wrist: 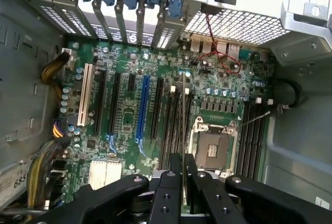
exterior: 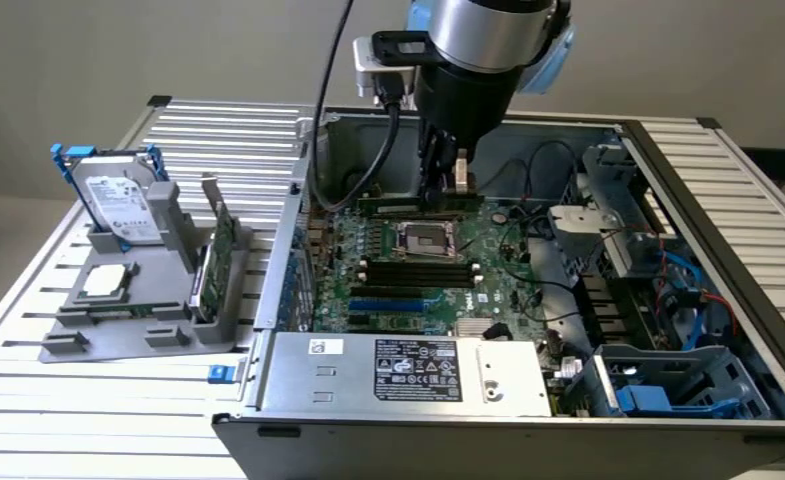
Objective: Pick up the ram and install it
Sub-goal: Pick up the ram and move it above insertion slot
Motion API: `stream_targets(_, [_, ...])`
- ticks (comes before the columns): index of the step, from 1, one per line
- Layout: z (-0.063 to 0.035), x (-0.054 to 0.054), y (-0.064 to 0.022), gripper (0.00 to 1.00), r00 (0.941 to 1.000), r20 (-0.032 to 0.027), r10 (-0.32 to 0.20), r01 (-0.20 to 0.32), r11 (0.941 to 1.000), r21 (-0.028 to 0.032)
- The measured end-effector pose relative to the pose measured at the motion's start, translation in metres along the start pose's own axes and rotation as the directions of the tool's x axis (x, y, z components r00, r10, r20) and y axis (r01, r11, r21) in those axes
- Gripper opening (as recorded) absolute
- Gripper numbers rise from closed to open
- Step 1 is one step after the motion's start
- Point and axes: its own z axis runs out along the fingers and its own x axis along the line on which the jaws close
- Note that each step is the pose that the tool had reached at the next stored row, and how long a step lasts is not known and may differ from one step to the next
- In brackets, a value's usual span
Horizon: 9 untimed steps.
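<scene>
The gripper (exterior: 456, 188) pinches the ram (exterior: 419, 206) at the exterior view's upper centre. The ram's long axis lies across the frame, just above the motherboard (exterior: 419, 275) in the open case (exterior: 712, 190). The case sits on a slatted desk (exterior: 205, 140).

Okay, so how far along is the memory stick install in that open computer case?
Done: the long thin green ram stick is picked up, clamped edge-on in the pincer. In hand: it hangs over the green motherboard, along the black memory slots beside the square processor socket. Left: seating it; I can't tell whether it touches a slot yet.
</scene>
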Motion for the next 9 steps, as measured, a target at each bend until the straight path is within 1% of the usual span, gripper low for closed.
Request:
stream_targets(5, [0.0101, -0.010, -0.0046, 0.14, 1.0000, 0.0002, 0.004, -0.004, 1.0000, -0.0003])
stream_targets(6, [0.0114, -0.013, -0.0052, 0.14, 1.0000, -0.0014, 0.004, -0.004, 1.0000, -0.0005])
stream_targets(7, [0.0122, -0.017, -0.0057, 0.14, 1.0000, -0.0059, 0.004, -0.004, 1.0000, -0.0010])
stream_targets(9, [0.0136, -0.026, -0.0069, 0.14, 0.9998, -0.0192, 0.006, -0.006, 1.0000, -0.0025])
